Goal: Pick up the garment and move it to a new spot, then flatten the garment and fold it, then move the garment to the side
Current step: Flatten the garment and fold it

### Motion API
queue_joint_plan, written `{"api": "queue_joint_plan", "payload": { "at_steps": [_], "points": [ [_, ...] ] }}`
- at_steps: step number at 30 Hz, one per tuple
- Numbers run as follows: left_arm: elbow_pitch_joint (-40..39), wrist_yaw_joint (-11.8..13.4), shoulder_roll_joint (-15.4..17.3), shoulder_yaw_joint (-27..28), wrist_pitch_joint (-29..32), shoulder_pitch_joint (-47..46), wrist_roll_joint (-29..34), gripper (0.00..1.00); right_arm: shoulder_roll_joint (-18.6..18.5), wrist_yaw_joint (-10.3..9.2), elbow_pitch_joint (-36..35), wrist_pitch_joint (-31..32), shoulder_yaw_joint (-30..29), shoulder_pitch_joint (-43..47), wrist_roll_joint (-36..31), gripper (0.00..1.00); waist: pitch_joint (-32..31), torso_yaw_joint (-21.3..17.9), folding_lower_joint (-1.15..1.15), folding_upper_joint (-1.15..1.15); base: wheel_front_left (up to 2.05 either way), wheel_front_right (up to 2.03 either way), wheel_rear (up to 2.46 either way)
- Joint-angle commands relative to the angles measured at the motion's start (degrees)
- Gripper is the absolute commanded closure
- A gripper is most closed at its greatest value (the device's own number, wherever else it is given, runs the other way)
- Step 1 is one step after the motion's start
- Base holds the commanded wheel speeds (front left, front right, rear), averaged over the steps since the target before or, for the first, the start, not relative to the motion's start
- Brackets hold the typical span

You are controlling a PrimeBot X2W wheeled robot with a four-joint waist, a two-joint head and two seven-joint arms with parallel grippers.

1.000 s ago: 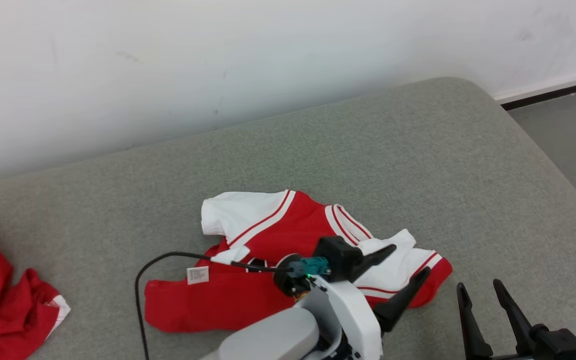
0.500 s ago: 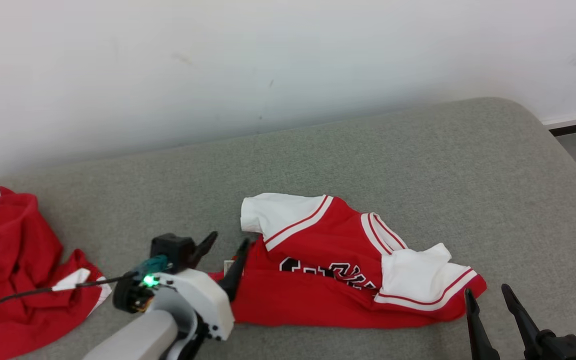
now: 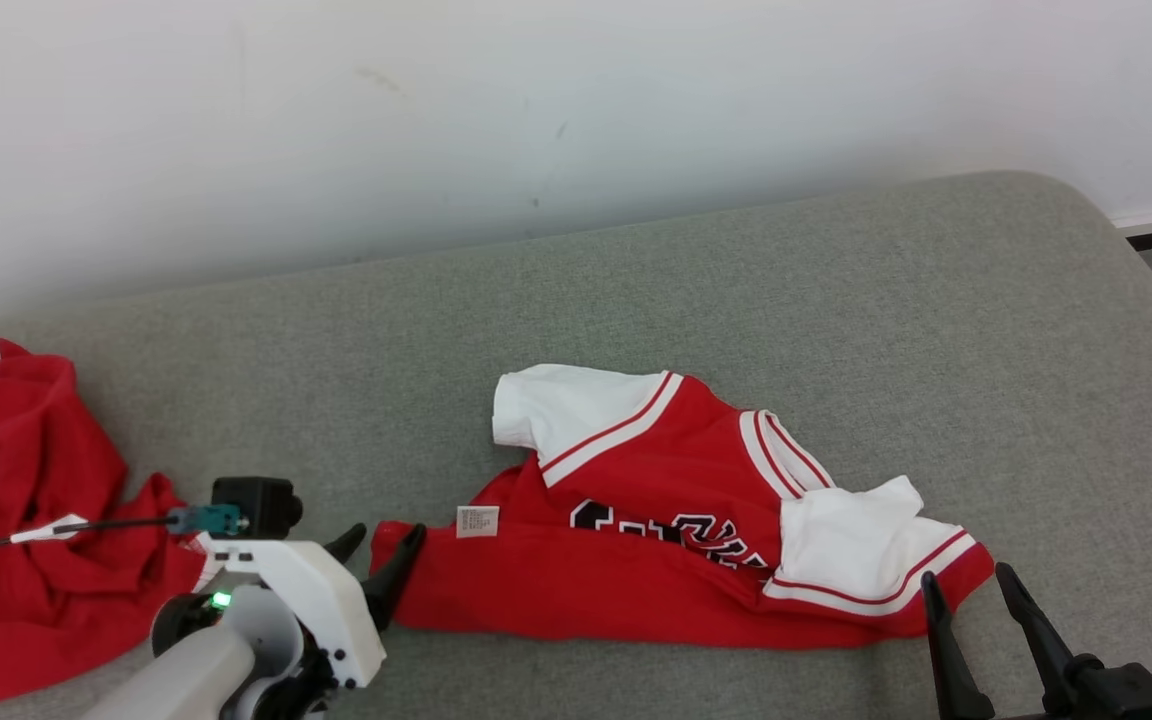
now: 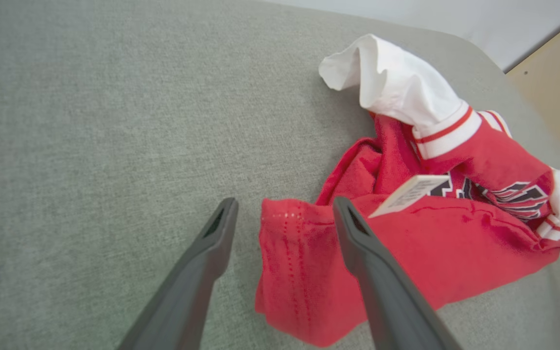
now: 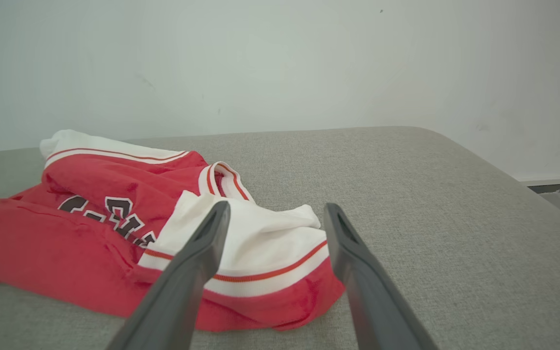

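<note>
– Two end effectors, both with jaws spread and nothing in them. Why do they sit at opposite ends?
– Look at what each one faces. The left end effector [image 3: 386, 535] is at the left hem corner of the garment [image 3: 586, 590]. In its wrist view, that red corner lies between the two fingers. The right end effector [image 3: 965, 575] is at the other end, by the white sleeve [image 3: 856, 545] with the red stripe.
– So a grab at both ends?
– That is my reading. With two points taken far apart, the cloth could be lifted and carried without bunching.
– And the garment itself?
– It lies crumpled in the middle of the grey bench [image 3: 836, 300], with the lettering partly buried in a fold and the care label [image 3: 477, 521] turned up. It is neither flattened nor folded.
– Are the fingers touching the cloth?
– I cannot tell. The left ones are close over the hem, and the right ones are just short of the sleeve.
– And the red heap at far left?
– That is another red garment [image 3: 16, 520], well apart from the first and beside the left arm. From here, neither end effector looks likely to catch it when it closes.
</note>
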Motion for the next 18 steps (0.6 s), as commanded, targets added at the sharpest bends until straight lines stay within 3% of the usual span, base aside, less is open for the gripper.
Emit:
{"api": "queue_joint_plan", "payload": {
  "at_steps": [1, 12, 13, 14, 16, 18],
  "points": [
    [-0.1, -0.4, 0.7, 0.3, 0.8, 0.9, -1.0, 0.0, -0.4, -0.1, 0.0, 0.1, -0.1, -0.6, 0.0, 0.0, 0.2, -0.1, 0.0, 0.0, 0.0, 0.0, 0.0],
    [0.2, -4.4, -0.1, 0.8, 5.2, 0.8, -5.6, 0.0, -0.5, -0.1, 0.1, 0.1, 0.2, -1.1, 0.2, 0.0, 1.4, -0.3, 0.0, 0.0, 0.0, 0.0, 0.0],
    [0.2, -4.6, -0.1, 0.7, 5.0, 0.6, -5.4, 0.15, -0.5, -0.11, 0.2, 0.1, 0.2, -1.1, 0.2, 0.0, 1.4, -0.3, 0.0, 0.0, 0.0, 0.0, 0.0],
    [0.1, -4.7, -0.2, 0.5, 4.7, 0.3, -4.8, 0.57, -0.5, -0.1, 0.2, 0.1, 0.2, -1.1, 0.2, 0.0, 1.4, -0.3, 0.0, 0.0, 0.0, 0.0, 0.0],
    [0.2, -4.5, -0.4, 0.4, 3.8, 0.0, -4.1, 1.0, -0.5, -0.1, 0.3, 0.1, 0.3, -1.0, 0.1, 0.0, 1.3, -0.2, 0.0, 0.0, 0.0, 0.0, 0.0],
    [0.1, -4.8, -0.3, 0.2, 3.3, -0.2, -3.4, 1.0, -0.5, -0.1, 0.4, 0.0, 0.2, -0.8, 0.1, 0.0, 1.0, -0.1, 0.0, 0.0, 0.0, 0.0, 0.0]
  ]
}}
